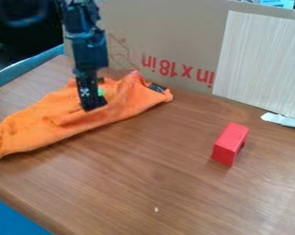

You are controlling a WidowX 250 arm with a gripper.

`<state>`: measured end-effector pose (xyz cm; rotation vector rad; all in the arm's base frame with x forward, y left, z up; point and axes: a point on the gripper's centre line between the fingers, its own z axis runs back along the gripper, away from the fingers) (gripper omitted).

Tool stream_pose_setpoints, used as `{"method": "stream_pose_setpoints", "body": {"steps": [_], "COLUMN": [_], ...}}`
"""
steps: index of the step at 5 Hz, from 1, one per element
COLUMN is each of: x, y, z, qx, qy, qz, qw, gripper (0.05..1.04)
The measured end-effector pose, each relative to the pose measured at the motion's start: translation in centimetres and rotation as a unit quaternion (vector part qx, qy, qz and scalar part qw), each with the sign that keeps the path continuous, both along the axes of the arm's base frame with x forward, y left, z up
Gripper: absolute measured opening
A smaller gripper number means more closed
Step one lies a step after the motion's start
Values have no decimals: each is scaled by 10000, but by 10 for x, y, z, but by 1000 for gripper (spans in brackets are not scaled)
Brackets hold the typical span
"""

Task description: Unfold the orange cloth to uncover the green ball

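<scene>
- The arm (88,43) comes in from the top edge, left of centre, and hangs down over the cloth.
- The gripper (93,103) is at the upper middle part of the cloth, its tip at or just above the folds; contact is hard to judge.
- The gripper is not apart; whether it is together or clamped on some of the cloth, I cannot tell.
- A small green thing (101,92) shows right beside the gripper.
- The cloth (128,103) is orange and lies crumpled on the left side of the table (174,183), stretching from the left edge towards the cardboard.
- A dark tag (156,87) sits at the cloth's right end.
- The block (231,140) is red and rests on the right side of the table, well apart from the cloth.
- Cardboard (168,36) with red print stands behind, with a pale panel (260,59) at its right.
- A white strip (283,120) lies by the panel's foot.
- A white speck (156,209) is near the front.
</scene>
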<state>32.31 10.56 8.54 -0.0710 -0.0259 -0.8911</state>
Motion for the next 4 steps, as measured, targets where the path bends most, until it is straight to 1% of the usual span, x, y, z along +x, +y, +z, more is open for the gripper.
{"method": "stream_pose_setpoints", "body": {"steps": [1,2,4], "x": [-19,-34,-61], "y": [-17,-28,-60], "z": [-1,-3,3], "qx": [3,-53,-274], "qy": [20,149,581], "qz": [-236,-403,-605], "qw": [9997,9991,9961], "gripper": [51,51,51]}}
